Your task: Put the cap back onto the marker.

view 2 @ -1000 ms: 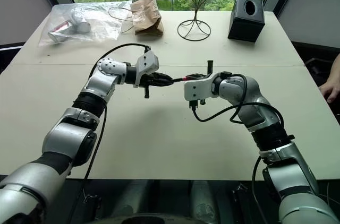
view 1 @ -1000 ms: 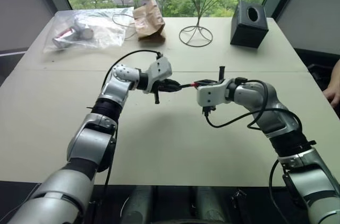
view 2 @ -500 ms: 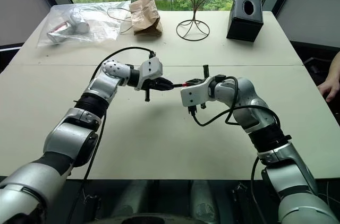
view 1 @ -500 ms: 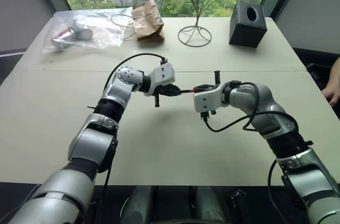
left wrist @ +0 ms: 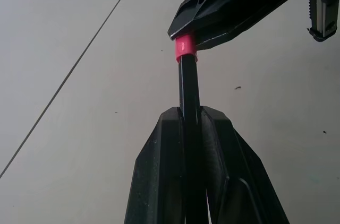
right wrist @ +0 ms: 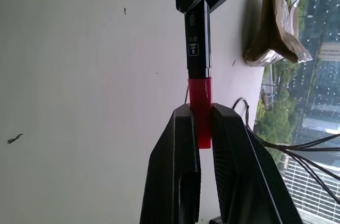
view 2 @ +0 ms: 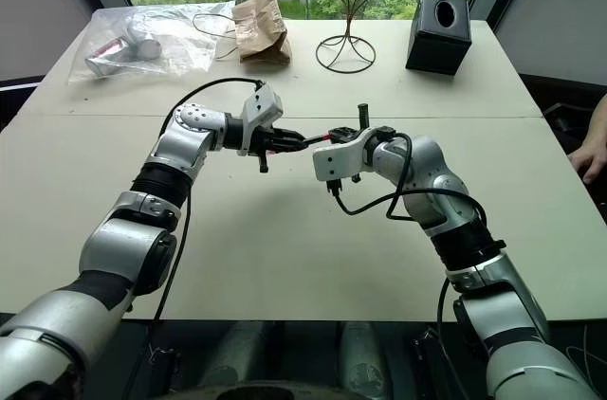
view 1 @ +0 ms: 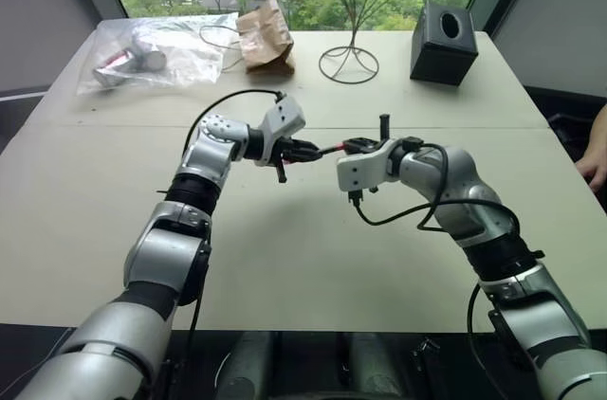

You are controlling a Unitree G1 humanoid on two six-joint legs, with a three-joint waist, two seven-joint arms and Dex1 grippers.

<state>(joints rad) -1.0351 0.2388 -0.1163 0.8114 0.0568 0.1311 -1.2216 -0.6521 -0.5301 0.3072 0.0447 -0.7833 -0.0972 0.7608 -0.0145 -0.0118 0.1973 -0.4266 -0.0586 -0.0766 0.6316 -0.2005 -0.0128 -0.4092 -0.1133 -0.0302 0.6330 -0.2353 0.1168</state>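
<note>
Capping step: the left pincer (left wrist: 191,128) grips the marker (left wrist: 188,83), the right pincer (right wrist: 201,123) grips the cap (right wrist: 200,96), already mated; next, press together firmly.

1. Both arms reach forward, their wrists bent inward so that the two claws face each other at the middle.
2. The left claw (view 1: 311,149) points to the robot's right and slightly down, its fingers (left wrist: 159,181) clamped together.
3. The right claw (view 1: 353,145) points toward the left one, its fingers (right wrist: 178,176) likewise pressed shut.
4. The two claws' tips sit near each other.
</note>
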